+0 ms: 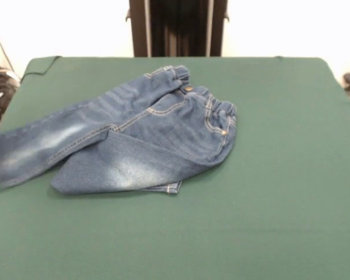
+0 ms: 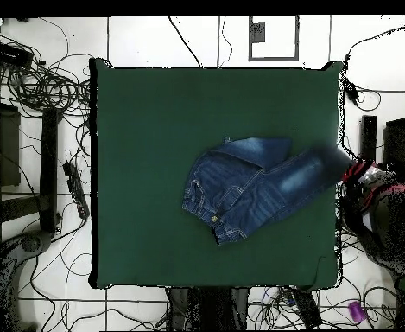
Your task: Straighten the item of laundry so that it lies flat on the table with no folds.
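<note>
The item of laundry (image 1: 140,134) is a small pair of blue jeans lying crumpled on the green table (image 1: 280,186). Its elastic waistband faces the far right. One leg stretches left to the table's edge, where it is blurred. The other leg is folded across the front, its cuff showing at the near side. In the overhead view the jeans (image 2: 249,186) lie right of the middle of the table (image 2: 154,130), waistband to the left, one leg reaching the right edge. The overhead view shows the gripper.
A red, black and whitish blurred shape (image 2: 374,186) sits just off the table's right edge, by the end of the stretched leg; it is my gripper. Cables (image 2: 41,86) cover the floor around the table.
</note>
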Motion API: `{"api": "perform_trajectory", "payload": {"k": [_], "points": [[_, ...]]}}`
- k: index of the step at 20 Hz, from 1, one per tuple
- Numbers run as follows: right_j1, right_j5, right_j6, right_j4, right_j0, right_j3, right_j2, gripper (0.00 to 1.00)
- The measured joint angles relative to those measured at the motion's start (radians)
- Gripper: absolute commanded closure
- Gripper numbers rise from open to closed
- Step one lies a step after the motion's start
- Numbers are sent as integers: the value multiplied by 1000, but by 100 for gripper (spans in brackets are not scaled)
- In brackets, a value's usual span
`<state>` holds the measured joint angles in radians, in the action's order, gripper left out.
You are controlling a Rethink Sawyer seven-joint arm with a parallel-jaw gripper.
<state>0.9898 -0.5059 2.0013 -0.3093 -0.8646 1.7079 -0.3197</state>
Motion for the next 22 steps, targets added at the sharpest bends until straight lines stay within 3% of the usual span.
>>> {"api": "perform_trajectory", "payload": {"k": [10,22], "points": [[14,-11,0,-2,33,0,5,0],[12,-13,0,28,293,10,150,0]]}}
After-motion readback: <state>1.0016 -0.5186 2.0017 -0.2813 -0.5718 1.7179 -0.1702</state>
